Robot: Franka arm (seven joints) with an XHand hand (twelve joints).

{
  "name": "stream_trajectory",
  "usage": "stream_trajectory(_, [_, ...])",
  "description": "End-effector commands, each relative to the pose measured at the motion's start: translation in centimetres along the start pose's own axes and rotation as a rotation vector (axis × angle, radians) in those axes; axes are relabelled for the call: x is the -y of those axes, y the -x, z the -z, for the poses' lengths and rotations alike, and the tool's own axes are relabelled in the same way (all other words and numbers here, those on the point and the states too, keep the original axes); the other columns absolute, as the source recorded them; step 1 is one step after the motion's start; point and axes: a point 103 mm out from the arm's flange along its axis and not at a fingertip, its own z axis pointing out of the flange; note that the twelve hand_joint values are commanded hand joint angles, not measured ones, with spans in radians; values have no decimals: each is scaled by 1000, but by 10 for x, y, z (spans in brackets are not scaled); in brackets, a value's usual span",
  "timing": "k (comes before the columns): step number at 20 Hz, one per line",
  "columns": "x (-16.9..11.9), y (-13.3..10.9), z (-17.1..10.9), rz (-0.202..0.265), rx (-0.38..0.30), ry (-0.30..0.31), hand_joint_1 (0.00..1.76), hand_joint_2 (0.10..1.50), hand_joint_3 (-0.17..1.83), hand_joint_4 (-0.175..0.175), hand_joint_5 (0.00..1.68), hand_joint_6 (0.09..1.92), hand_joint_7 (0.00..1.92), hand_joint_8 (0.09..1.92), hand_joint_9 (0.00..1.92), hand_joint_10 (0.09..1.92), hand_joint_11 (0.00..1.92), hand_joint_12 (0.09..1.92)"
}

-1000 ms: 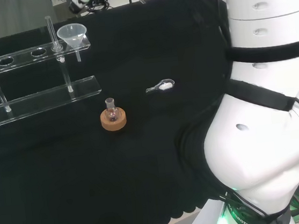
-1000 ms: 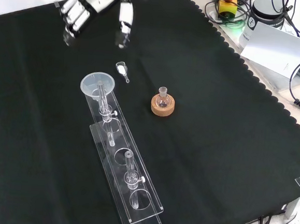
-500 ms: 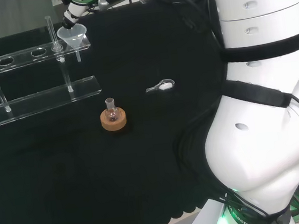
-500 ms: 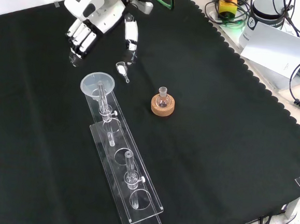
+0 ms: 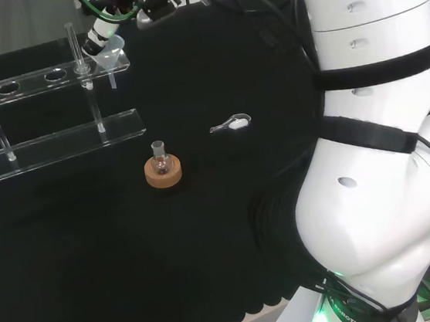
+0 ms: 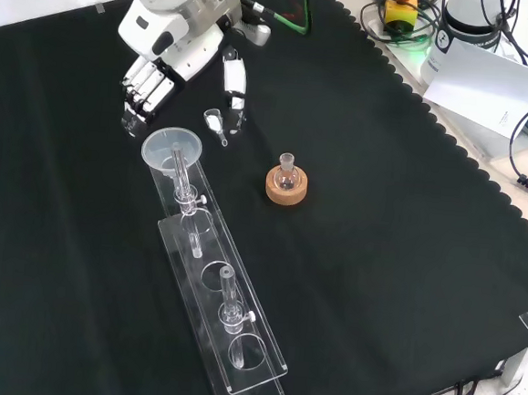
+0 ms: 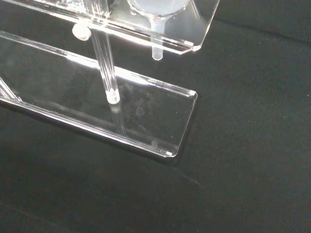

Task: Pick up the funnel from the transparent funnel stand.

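Hovering open-fingered just beyond the stand's (image 6: 234, 342) end, the hand (image 6: 171, 39) holds nothing, and the funnel (image 6: 171, 146) sits upright in the end hole, stem pointing down, directly below its fingertips (image 6: 135, 121) in the front view.

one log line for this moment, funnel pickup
phase: approach | robot hand: open, just above funnel, not touching | funnel: seated in end hole of funnel stand | flask on cork ring: untouched
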Motion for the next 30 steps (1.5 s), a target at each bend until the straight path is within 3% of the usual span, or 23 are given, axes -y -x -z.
stream_trajectory(1, [-9,3,-8,-11,5,-2,424,768,109,-29,0,87,0,270,2,725,98,1434])
stream_trajectory(13, [-21,7,-20,-14,15,14,422,773,84,-35,0,87,0,314,0,712,27,1462])
stream_trajectory(18, [-27,6,-23,-8,10,-6,420,773,70,-36,0,87,0,405,20,827,68,1452])
stream_trajectory(30, [-39,0,-25,7,20,-47,414,768,60,-40,0,87,0,421,32,848,112,1444])
